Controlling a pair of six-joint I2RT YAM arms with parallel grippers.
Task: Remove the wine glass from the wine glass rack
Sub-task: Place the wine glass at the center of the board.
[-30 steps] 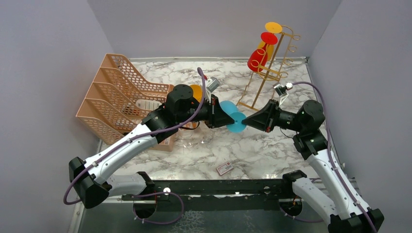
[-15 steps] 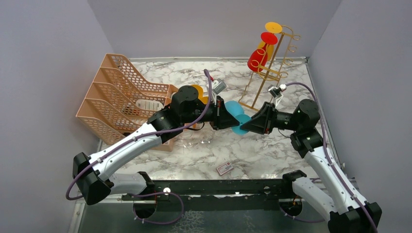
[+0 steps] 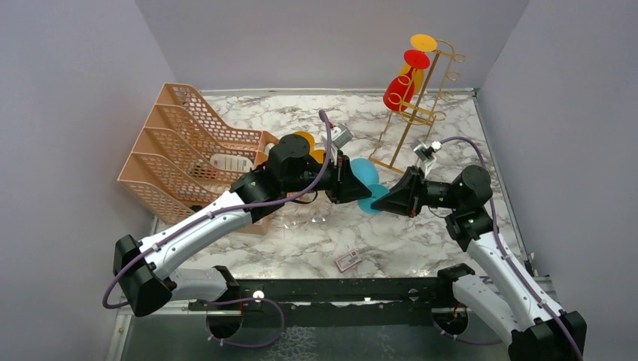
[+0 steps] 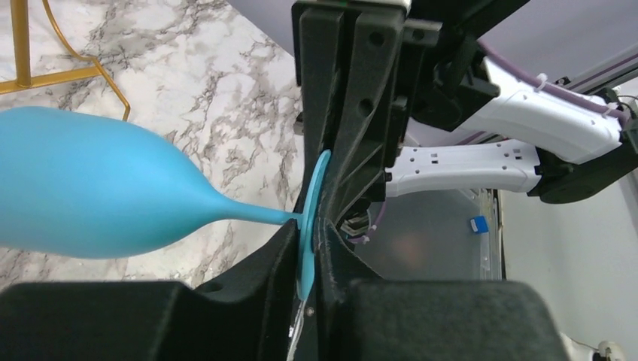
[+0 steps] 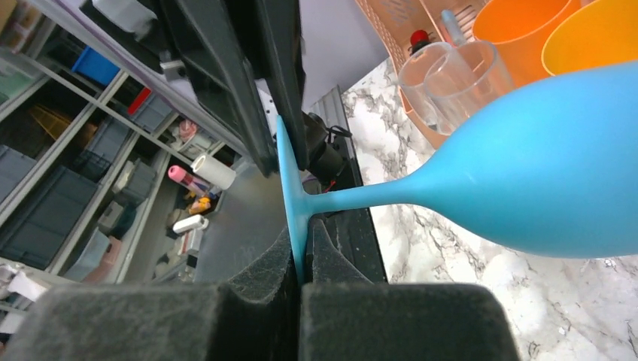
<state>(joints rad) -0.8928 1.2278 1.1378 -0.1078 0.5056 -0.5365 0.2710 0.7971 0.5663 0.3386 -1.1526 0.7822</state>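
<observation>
My right gripper (image 5: 301,248) is clamped shut on the foot of the blue wine glass (image 5: 542,173). My left gripper (image 4: 307,241) brackets that same foot, barely parted; grip uncertain. The glass lies sideways above mid-table (image 3: 421,226), near the rack (image 3: 420,113), apart from it.

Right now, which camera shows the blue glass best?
The left wrist view: the glass shows most of its bowl, the whole stem and the foot edge-on. The right wrist view crops more of the bowl. From above, only bits of bowl and foot show.
</observation>
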